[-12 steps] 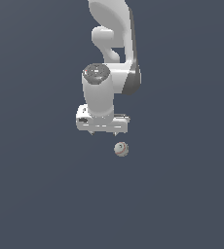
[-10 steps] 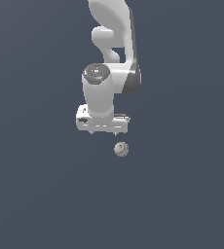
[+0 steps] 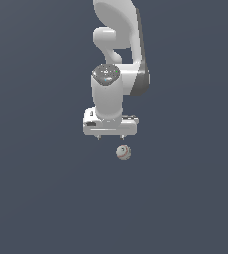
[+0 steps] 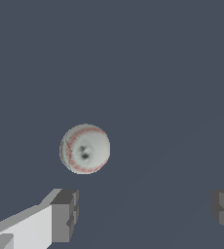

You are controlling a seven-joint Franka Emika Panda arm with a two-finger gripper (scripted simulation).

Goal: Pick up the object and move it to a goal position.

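The round off-white ball with red seam stitching (image 4: 84,149) lies at five o'clock from the white blocky gripper (image 3: 109,138), whose fingers stand wide apart.

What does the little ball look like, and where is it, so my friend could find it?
Find the big white robot arm on the plain dark grey floor. Just under its open pincer, toward the exterior view's right, sits the ball. It is small, off-white, with thin red curved seams like a baseball.

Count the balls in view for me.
1. The baseball lies on the floor just below the tool in the exterior view, nearer that view's right; the wrist view shows it beyond the open fingers, not between them.
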